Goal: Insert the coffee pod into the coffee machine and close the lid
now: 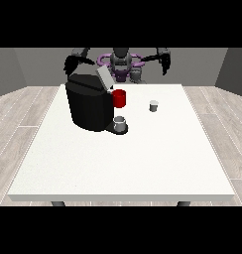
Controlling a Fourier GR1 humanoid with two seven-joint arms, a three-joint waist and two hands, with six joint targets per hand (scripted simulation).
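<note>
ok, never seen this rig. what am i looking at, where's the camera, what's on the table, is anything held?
One picture, taken from across the table, facing the robot. The robot is the small dark humanoid figure at the top; its two arms end in black hands. Because it faces the camera, its sides are mirrored.

On the white table stands a black coffee machine with its grey lid tilted up, open. A red holder sits at the machine's front, and a small grey cup stands on its base below that. Off to the side, alone on the table, is a small grey coffee pod.

Nothing is held. The hand at the view's left is raised in the air behind the machine; the hand at the view's right is raised in the air behind the table's far edge. How their fingers lie is too small to tell.
</note>
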